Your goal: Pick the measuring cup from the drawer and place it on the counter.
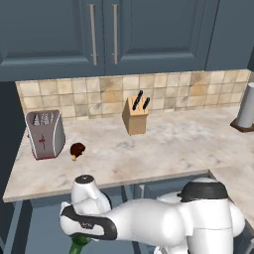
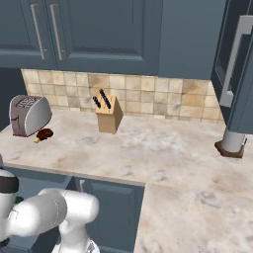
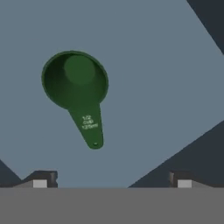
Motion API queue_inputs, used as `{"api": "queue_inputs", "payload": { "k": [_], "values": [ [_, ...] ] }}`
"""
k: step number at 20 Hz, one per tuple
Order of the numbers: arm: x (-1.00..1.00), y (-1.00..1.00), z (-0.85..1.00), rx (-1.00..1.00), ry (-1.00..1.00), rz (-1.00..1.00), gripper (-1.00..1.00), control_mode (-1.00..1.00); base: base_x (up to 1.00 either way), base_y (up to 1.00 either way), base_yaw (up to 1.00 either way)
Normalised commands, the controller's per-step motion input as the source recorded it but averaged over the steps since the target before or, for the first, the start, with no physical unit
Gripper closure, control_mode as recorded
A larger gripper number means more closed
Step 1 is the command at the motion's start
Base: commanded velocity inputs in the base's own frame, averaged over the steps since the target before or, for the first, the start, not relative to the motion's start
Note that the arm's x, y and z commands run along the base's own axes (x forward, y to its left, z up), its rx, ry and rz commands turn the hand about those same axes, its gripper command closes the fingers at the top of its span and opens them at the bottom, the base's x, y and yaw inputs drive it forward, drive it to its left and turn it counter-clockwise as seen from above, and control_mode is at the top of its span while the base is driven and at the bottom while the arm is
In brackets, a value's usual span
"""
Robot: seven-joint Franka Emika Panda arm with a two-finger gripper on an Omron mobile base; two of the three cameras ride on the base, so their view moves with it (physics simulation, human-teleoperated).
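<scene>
Fingers of the gripper [image 3: 112,181] stood spread wide above the measuring cup [image 3: 78,89], which lay on the floor of the drawer [image 3: 157,78], bowl up. Its handle sat left of centre, so a straight descent would likely miss or knock it aside.

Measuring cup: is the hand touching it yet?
Apart. In the hand view the measuring cup lies on the drawer floor, with bare floor between its handle and both fingertips of the open hand.
</scene>
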Motion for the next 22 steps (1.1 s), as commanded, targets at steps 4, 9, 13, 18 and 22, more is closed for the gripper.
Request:
{"api": "queue_inputs", "payload": {
  "k": [4, 9, 13, 18, 22],
  "values": [
    [-0.02, 0.11, -0.96, -0.24, 0.0, -0.09, -1.0, -1.0, 0.0, 0.0, 0.0],
    [0.01, 0.2, -0.7, -0.13, 0.0, -0.06, -1.0, -1.0, 0.0, 0.0, 0.0],
    [0.18, 0.12, -0.55, -0.03, 0.0, -0.02, -1.0, -1.0, 0.0, 0.0, 0.0],
    [0.32, 0.04, -0.56, 0.0, 0.0, 0.0, -1.0, -1.0, 0.0, 0.0, 0.0],
    [0.55, 0.0, -0.61, 0.0, 0.0, 0.0, -1.0, -1.0, 0.0, 0.0, 0.0]
  ]
}}
